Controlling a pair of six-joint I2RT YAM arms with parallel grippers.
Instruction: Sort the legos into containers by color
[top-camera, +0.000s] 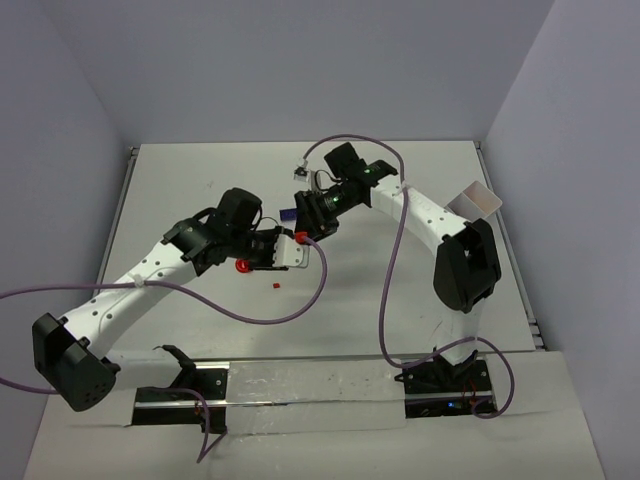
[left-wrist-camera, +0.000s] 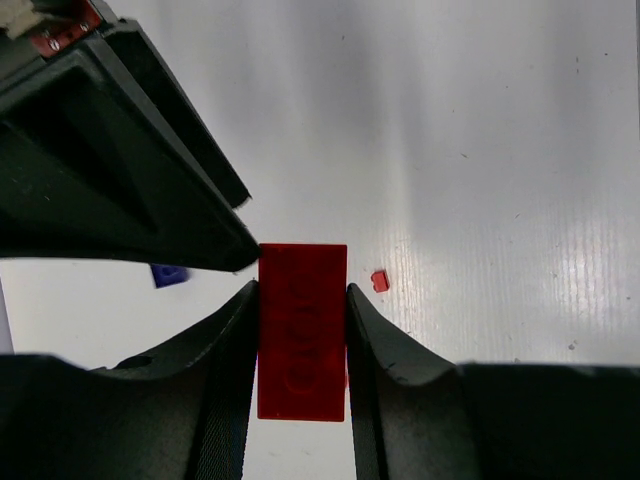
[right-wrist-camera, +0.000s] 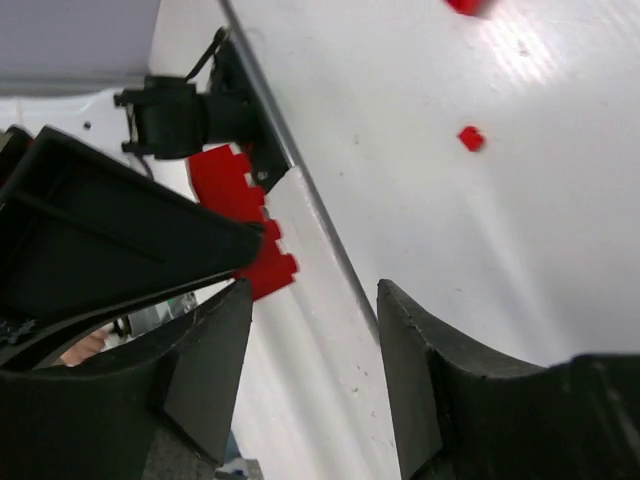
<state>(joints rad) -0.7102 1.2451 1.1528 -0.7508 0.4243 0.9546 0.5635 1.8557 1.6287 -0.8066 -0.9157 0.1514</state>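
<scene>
My left gripper is shut on a flat red lego plate, which stands up between its fingers above the table. In the top view the left gripper sits mid-table, and my right gripper hangs close behind it. The right gripper is open with nothing between its fingers. A red lego with studs shows just beside its left finger. A tiny red lego lies loose near the left gripper. A purple lego lies to the left. One white container stands at the right.
A second tiny red piece lies farther out on the table. The right gripper's black finger fills the upper left of the left wrist view. Purple cables loop over the table. Raised rails border the table's sides.
</scene>
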